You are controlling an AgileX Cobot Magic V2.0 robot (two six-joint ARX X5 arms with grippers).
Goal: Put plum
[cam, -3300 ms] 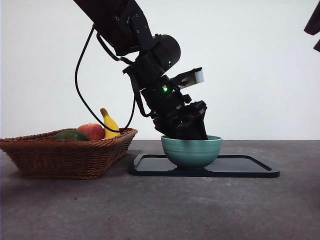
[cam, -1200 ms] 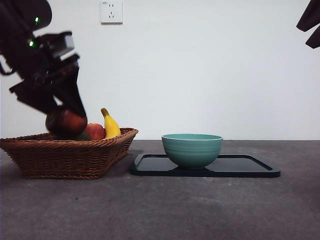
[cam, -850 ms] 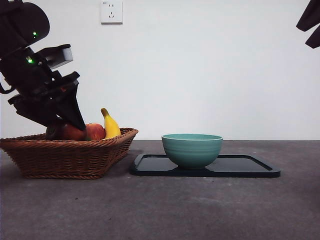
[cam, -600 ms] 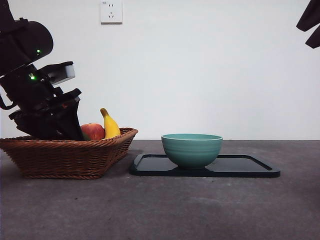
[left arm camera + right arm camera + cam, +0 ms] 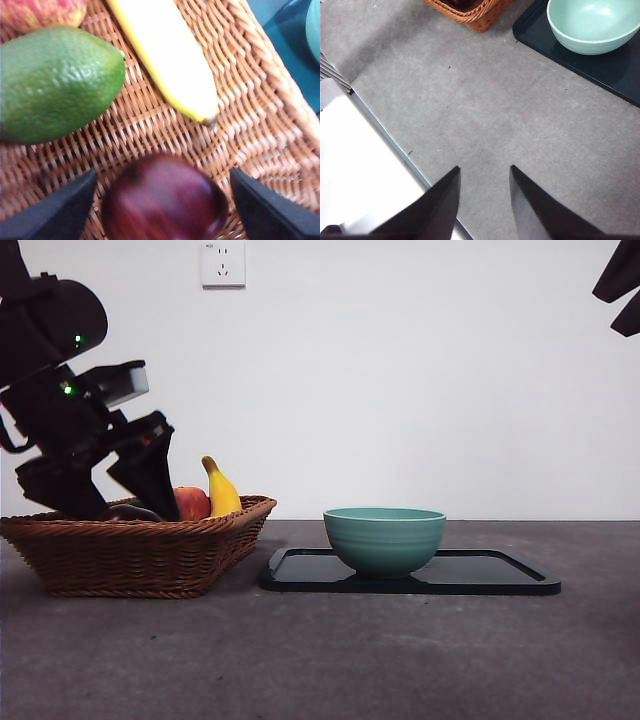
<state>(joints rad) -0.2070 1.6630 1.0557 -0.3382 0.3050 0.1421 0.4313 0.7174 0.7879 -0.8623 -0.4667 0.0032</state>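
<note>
My front camera sits low, level with the bench (image 5: 400, 660), facing the wall. My left wrist camera looks close down into the basket (image 5: 260, 75). My right wrist camera looks down from higher up, sharing the basket corner (image 5: 470, 12) and bowl (image 5: 592, 25) with front.

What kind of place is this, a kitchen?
Probably not a kitchen, more likely a robot test room. A gray table against a bare white wall holds only a basket of fruit and a bowl on a tray.
</note>
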